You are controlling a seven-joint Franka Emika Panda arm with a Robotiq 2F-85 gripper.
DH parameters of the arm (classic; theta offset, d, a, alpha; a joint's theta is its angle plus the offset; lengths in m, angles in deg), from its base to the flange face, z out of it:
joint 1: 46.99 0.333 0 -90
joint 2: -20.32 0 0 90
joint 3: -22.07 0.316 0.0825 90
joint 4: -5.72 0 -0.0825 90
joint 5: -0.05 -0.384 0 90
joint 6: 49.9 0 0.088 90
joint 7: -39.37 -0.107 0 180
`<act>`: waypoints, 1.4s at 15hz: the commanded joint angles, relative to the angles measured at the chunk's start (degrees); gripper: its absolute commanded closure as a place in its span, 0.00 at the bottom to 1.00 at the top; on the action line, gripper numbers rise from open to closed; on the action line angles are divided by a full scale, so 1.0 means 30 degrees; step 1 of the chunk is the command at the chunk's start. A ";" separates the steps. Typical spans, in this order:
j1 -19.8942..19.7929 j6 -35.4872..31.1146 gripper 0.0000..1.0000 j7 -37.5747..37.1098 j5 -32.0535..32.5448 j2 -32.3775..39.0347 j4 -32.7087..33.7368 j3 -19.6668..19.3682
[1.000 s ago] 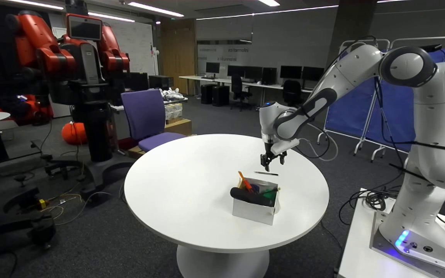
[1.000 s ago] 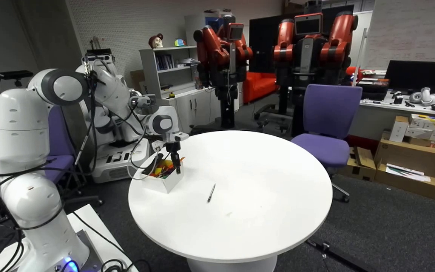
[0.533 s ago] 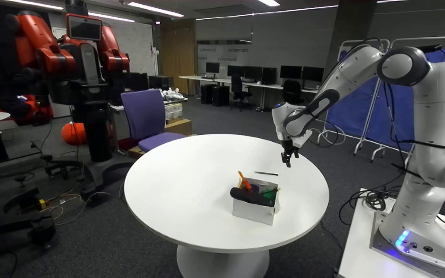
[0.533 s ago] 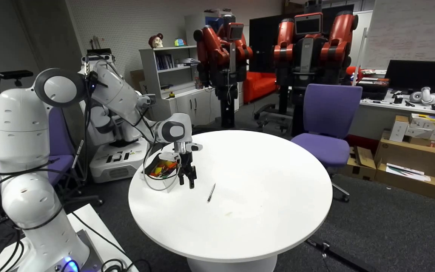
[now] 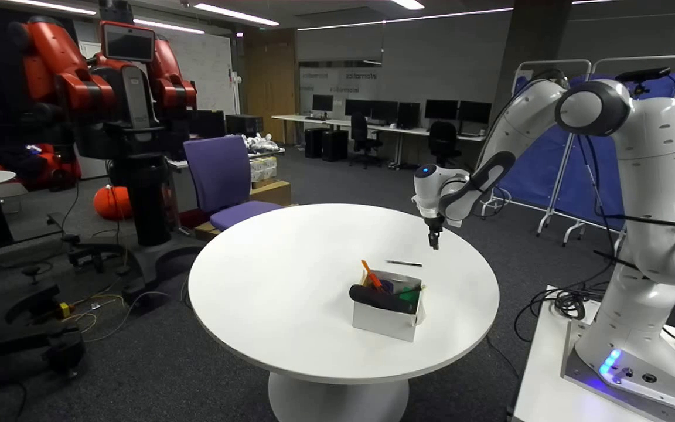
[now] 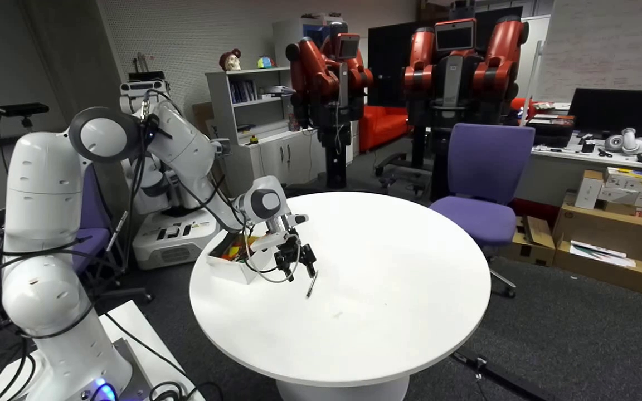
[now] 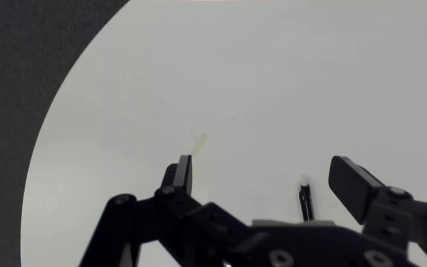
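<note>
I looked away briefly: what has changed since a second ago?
In an exterior view the gripper moved rightward and lower, from in front of the box toward the pen, tilting. Nothing was taken hold of or let go; its fingers stand open. The pen and box stayed put.

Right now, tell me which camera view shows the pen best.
Best is an exterior view where the pen lies full-length and unobstructed on the white table. In an exterior view where the gripper appears right at its tip, that end is crowded. The wrist view shows it larger, but the gripper hides part.
</note>
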 commanded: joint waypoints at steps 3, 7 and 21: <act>-0.1736 -0.6450 0.00 0.3253 0.0592 0.2084 0.0911 0.0302; -0.4055 -0.9644 0.00 0.7617 -0.2282 0.3103 0.0900 0.1941; -0.7724 -0.7806 0.05 1.4685 -1.0369 0.3922 0.1505 0.7423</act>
